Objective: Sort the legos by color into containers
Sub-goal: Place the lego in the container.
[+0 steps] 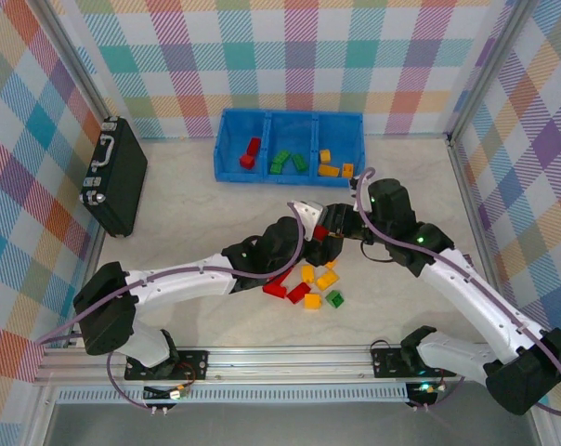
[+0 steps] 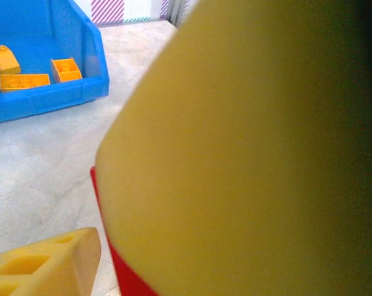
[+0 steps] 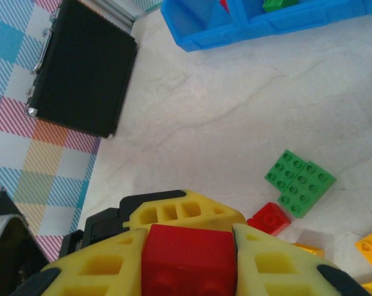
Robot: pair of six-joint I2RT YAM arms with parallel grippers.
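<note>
Right wrist cam: R hand (image 3: 189, 246) clamped on red lego (image 3: 186, 265); L hand (image 1: 310, 221), can't tell if apart.

Smooth, glossy plastic: the red brick (image 3: 189, 265) at lower centre and the blue bin (image 3: 266, 28) along the top. The right tool (image 3: 189, 240) has matt yellow plastic fingers (image 3: 106, 268). The surface (image 3: 223, 123) looks pale, marbled and matt. At upper left, the black case (image 3: 81, 68) carries shiny metal trim (image 3: 41, 44).

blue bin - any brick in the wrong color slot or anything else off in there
Nothing stands out. In the blue bin, the left compartment holds red bricks, the middle one green bricks, the right one orange bricks. No color is mixed in with another.
</note>
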